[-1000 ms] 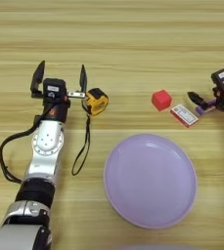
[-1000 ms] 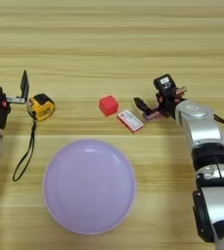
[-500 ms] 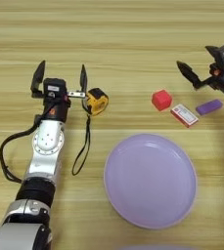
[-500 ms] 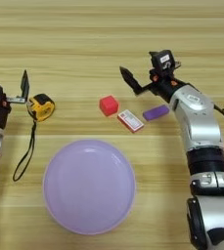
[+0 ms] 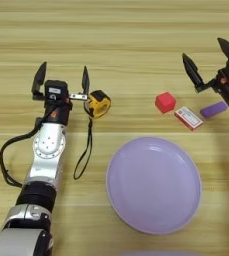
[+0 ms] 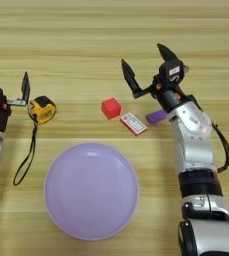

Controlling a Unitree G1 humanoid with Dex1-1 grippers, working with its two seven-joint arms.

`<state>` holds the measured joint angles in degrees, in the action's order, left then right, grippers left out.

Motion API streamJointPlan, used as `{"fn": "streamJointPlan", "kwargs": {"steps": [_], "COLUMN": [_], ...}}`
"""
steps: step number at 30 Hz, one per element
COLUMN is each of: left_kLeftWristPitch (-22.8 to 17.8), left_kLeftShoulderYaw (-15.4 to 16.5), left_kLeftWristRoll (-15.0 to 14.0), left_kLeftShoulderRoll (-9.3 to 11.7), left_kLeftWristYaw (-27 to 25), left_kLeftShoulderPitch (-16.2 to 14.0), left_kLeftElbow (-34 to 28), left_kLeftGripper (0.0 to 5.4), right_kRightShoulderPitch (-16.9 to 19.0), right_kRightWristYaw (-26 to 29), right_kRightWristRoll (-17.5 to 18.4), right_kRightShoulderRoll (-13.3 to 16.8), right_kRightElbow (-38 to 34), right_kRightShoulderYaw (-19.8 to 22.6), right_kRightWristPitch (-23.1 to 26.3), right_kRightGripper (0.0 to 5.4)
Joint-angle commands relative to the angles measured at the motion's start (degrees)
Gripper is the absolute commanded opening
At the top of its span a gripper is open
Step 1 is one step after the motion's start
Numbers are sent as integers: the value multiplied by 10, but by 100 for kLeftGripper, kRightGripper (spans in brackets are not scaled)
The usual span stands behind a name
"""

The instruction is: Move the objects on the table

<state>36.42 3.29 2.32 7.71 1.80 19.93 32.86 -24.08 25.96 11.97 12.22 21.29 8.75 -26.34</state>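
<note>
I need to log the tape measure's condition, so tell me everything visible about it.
The yellow-and-black tape measure is a small, rounded, plastic-looking case lying on the light-wood table, above and left of the lilac plate. A thin black wrist cord loops down from it toward the robot. The left gripper, jaws open, stands just left of it; contact cannot be told.

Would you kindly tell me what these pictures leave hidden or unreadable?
- Flat purple block: its right end is hidden behind the right hand and its wrist in the right eye view.
- Red-and-white box: its print is too small to read.
- Left hand: cut by the picture's left edge in the right eye view.
</note>
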Motion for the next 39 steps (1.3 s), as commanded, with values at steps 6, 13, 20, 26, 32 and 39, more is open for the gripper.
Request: {"fn": "streamJointPlan", "kwargs": {"steps": [6, 13, 20, 26, 32, 39], "left_kLeftWristPitch": [2, 3, 1, -37, -83, -187], "left_kLeftShoulderYaw": [1, 2, -3, -9, -17, -20], "left_kLeftWristRoll": [3, 3, 5, -18, -45, -93], "left_kLeftShoulderRoll": [7, 9, 10, -1, -10, -7], "left_kLeftWristYaw": [-8, -12, -20, -57, -110, -199], "left_kLeftShoulderPitch": [4, 1, -4, -7, -10, -7], "left_kLeftElbow": [4, 3, 2, 6, 5, -8], "left_kLeftGripper": [540, 540, 540, 540, 540, 540], "right_kRightShoulderPitch": [5, -24, -41, -51, -57, -62], "right_kRightWristYaw": [-113, -151, -165, -170, -171, -167], "right_kRightWristRoll": [-91, -95, -85, -83, -76, -58], "right_kRightShoulderRoll": [-12, 0, 6, 6, 9, 8], "right_kRightElbow": [101, 217, 266, 289, 301, 308], "right_kRightShoulderYaw": [10, 20, 33, 34, 35, 41], "right_kRightWristPitch": [-161, -217, -238, -239, -235, -220], "right_kRightGripper": [537, 537, 537, 537, 537, 537]}}
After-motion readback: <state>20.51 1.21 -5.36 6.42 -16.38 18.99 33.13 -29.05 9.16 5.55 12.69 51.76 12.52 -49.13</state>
